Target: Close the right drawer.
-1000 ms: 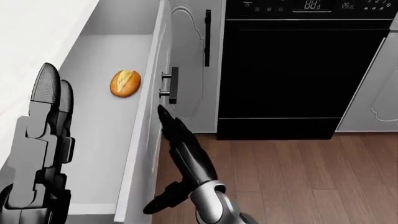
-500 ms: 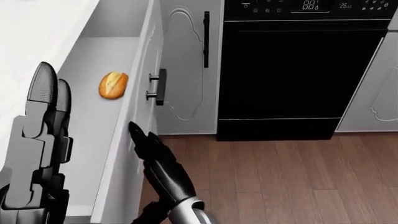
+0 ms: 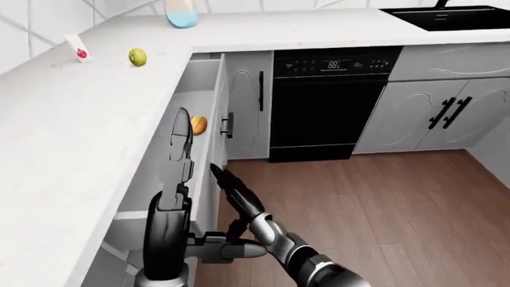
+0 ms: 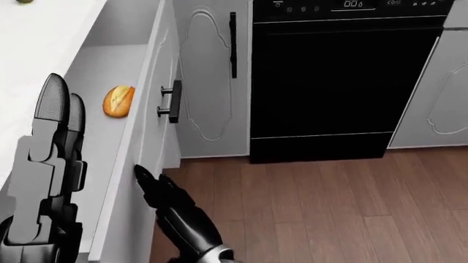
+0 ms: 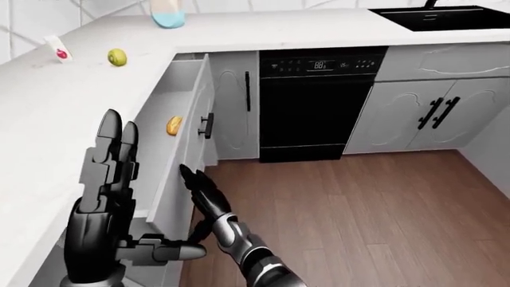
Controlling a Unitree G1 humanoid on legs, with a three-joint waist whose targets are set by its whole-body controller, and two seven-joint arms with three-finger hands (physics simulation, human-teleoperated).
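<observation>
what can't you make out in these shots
- Right hand and drawer: head view does not settle whether the fingertips touch the drawer's face.
- Drawer's near end: hidden behind the left hand in the right-eye view, cut by the bottom edge in the head view.
- Dishwasher display: digits too small to read, left-eye view.
- Bottle on the counter: top cut off by the upper edge, right-eye view.

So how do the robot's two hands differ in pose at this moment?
The left hand stands upright over the open drawer, fingers straight up; the right hand is lower, outside the drawer front, fingers reaching out flat. The left touches nothing; the right lies against or just beside the front panel. Both are open, holding nothing.
</observation>
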